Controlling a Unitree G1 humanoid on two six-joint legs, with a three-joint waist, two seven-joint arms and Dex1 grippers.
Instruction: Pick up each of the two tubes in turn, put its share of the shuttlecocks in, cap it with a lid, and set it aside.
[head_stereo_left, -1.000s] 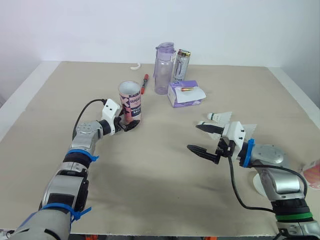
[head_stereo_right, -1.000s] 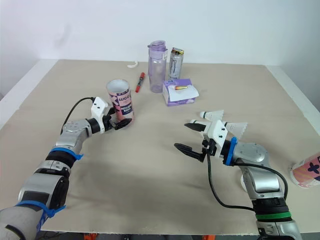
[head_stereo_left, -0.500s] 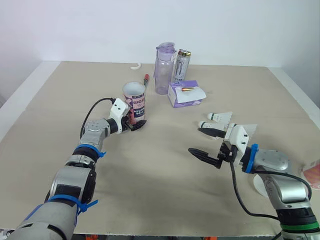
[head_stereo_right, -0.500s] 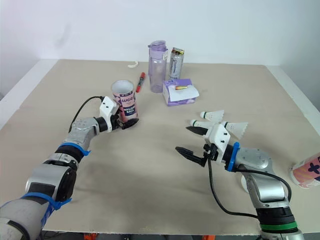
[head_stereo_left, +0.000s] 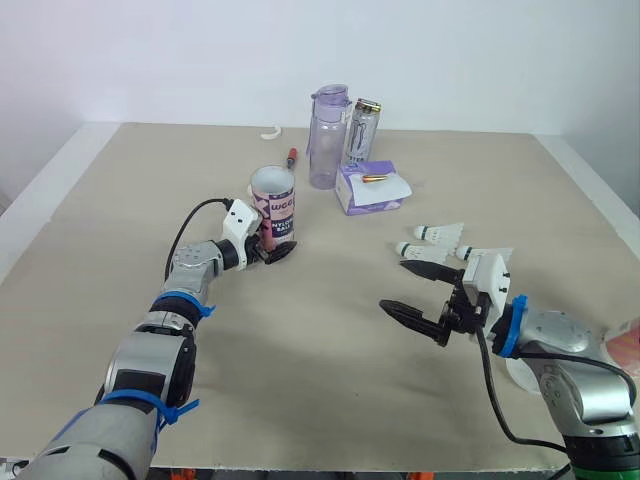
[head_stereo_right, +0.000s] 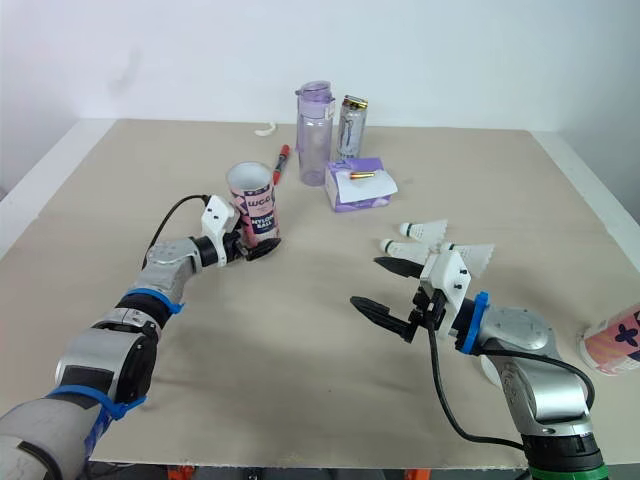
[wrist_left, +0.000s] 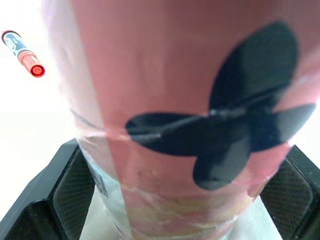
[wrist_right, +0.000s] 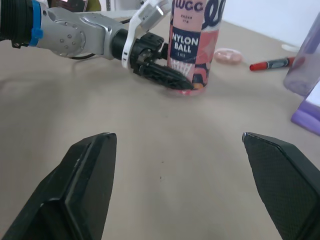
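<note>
A pink tube (head_stereo_left: 273, 204) marked "nylon ball" stands upright, mouth open, left of the table's middle. My left gripper (head_stereo_left: 268, 250) is open around its base; the left wrist view has the tube (wrist_left: 190, 125) between both fingers (wrist_left: 55, 195). My right gripper (head_stereo_left: 392, 285) hangs open over bare table, right of centre, holding nothing. Three shuttlecocks (head_stereo_left: 440, 233) lie just behind it. A second pink tube (head_stereo_right: 612, 345) lies at the right edge. A white lid (head_stereo_right: 487, 368) lies under my right forearm. A pink lid (wrist_right: 227, 55) lies behind the tube between my left fingers.
At the back stand a purple bottle (head_stereo_left: 328, 137) and a can (head_stereo_left: 365, 130), with a purple box (head_stereo_left: 370, 187) in front of them. A red marker (head_stereo_left: 291, 165) lies beside the bottle, and a small white curved piece (head_stereo_left: 270, 131) sits near the far edge.
My left gripper has slid the pink tube a little to the right and farther in. My right arm has drawn back slightly, fingers still open.
</note>
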